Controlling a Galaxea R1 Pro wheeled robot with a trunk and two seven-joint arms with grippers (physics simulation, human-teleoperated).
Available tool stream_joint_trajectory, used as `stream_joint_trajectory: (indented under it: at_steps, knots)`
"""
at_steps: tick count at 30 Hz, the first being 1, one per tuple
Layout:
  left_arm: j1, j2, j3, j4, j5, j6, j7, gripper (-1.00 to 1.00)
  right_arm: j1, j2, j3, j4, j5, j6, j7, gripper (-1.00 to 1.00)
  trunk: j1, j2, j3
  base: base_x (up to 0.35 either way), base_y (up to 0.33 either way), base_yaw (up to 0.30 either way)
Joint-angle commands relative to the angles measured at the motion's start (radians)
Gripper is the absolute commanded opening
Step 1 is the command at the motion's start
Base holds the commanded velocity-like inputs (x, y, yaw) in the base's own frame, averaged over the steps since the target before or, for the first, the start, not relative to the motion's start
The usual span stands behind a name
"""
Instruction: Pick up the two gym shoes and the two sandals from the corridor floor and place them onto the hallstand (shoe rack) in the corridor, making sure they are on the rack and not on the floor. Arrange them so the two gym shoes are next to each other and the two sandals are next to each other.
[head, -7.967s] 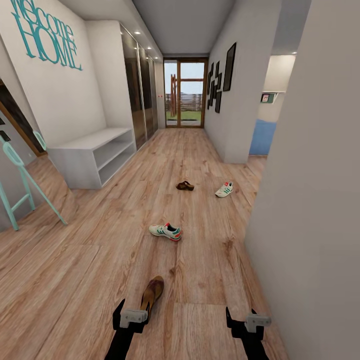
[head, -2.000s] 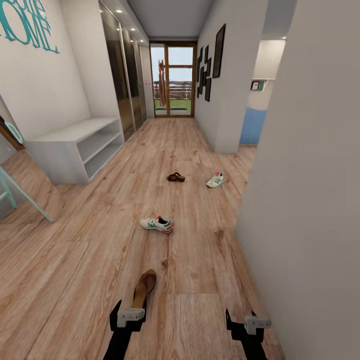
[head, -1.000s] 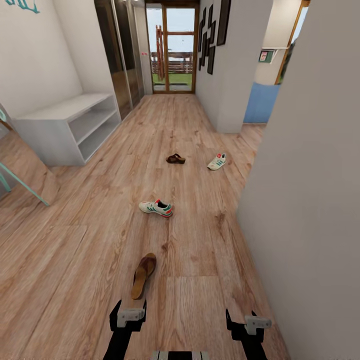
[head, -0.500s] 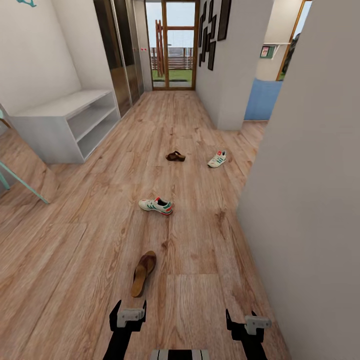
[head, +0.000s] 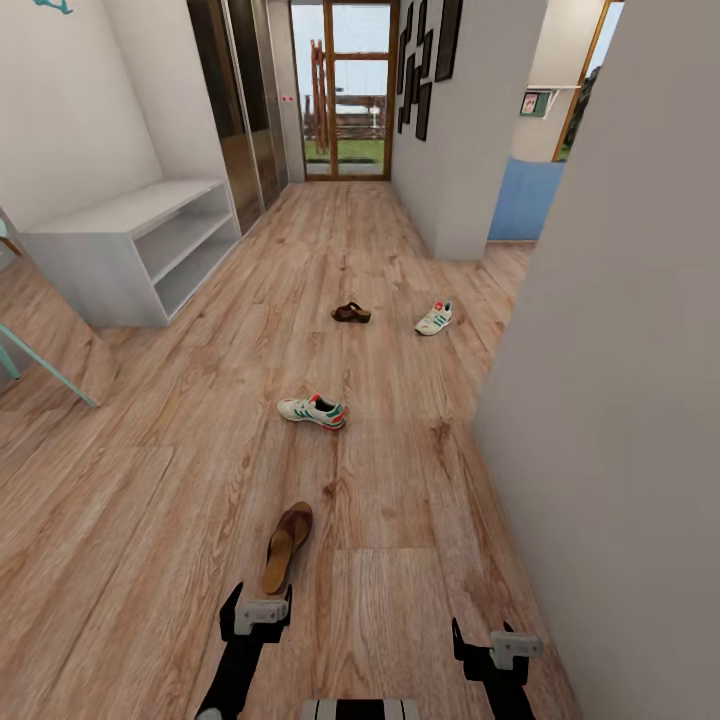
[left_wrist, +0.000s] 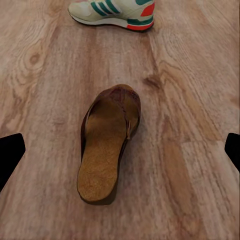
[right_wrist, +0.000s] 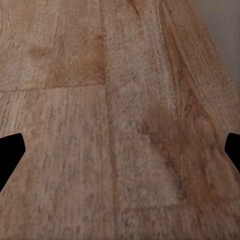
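One brown sandal (head: 287, 548) lies on the corridor floor (head: 400, 500) just ahead of my left gripper (head: 260, 604), which is open and apart from it. In the left wrist view that sandal (left_wrist: 109, 142) lies lengthwise between the spread fingertips (left_wrist: 10, 155), with a gym shoe (left_wrist: 115, 11) beyond it. That white gym shoe (head: 312, 411) lies mid-corridor. Further off are the second sandal (head: 351, 313) and second gym shoe (head: 434, 319). The light-grey hallstand (head: 130, 250) stands against the left wall with nothing on it. My right gripper (head: 482, 636) is open over bare floor (right_wrist: 120, 120).
A grey wall (head: 620, 400) runs close along my right side. A teal stool leg (head: 40, 365) shows at the left edge. Mirrored wardrobe doors (head: 235, 90) follow the hallstand, and a glass door (head: 345, 90) ends the corridor.
Over the earlier frames the camera moved forward and tilted down. In the last half second my left gripper edged up toward the near sandal. The shoes have not moved.
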Motion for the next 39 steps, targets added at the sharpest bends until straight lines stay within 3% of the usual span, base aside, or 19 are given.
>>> stream_joint_trajectory:
  at_steps: [1, 6, 13, 27, 39]
  knots:
    - [-0.019, 0.001, -0.001, 0.001, -0.001, 0.006, -0.003, 1.0, 0.0, 0.0, 0.0, 0.0, 0.0, 0.0, 0.0, 1.0, 0.0, 0.0, 0.0, 0.0, 0.0, 0.0]
    - [-0.111, 0.01, -0.002, 0.005, -0.003, 0.069, -0.036, 1.0, 0.0, -0.001, 0.0, 0.0, 0.0, 0.0, 0.0, 1.0, 0.0, 0.0, 0.0, 0.0, 0.0, 0.0]
    - [-0.186, 0.023, -0.003, 0.006, -0.003, 0.105, -0.078, 1.0, 0.0, -0.002, 0.0, -0.001, 0.0, 0.0, 0.0, 1.0, 0.0, 0.0, 0.0, 0.0, 0.0, 0.0]
    - [-0.213, 0.019, -0.037, 0.013, -0.003, 0.115, -0.098, 1.0, 0.0, -0.001, 0.0, -0.001, 0.0, 0.0, 0.0, 1.0, 0.0, 0.0, 0.0, 0.0, 0.0, 0.0]
    - [-0.217, 0.019, -0.05, 0.07, 0.003, 0.115, -0.102, 1.0, 0.0, -0.002, 0.0, -0.001, 0.0, 0.0, 0.0, 1.0, 0.0, 0.0, 0.0, 0.0, 0.0, 0.0]
